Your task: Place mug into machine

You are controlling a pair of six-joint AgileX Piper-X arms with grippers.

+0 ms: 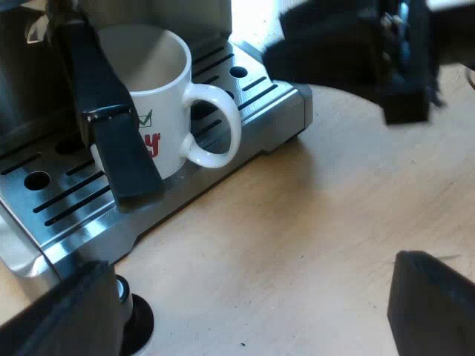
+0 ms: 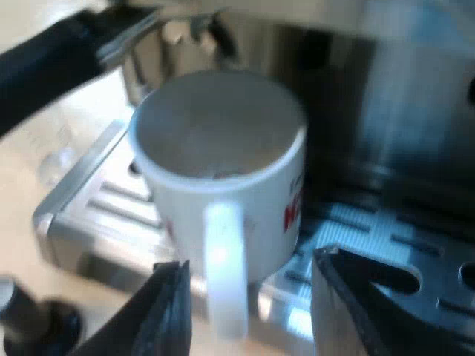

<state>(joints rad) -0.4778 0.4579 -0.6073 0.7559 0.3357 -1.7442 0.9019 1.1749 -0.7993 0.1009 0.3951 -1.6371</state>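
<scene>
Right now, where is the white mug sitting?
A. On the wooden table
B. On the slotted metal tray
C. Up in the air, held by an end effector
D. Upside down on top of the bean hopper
B: the mug stands upright with its base on the grooves of the slotted metal tray.

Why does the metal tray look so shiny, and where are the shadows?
Left wrist view: light glints off the tray near the mug, shadow at its base. Right wrist view: the tray gleams bluish-white, the machine behind the mug is dark.
</scene>
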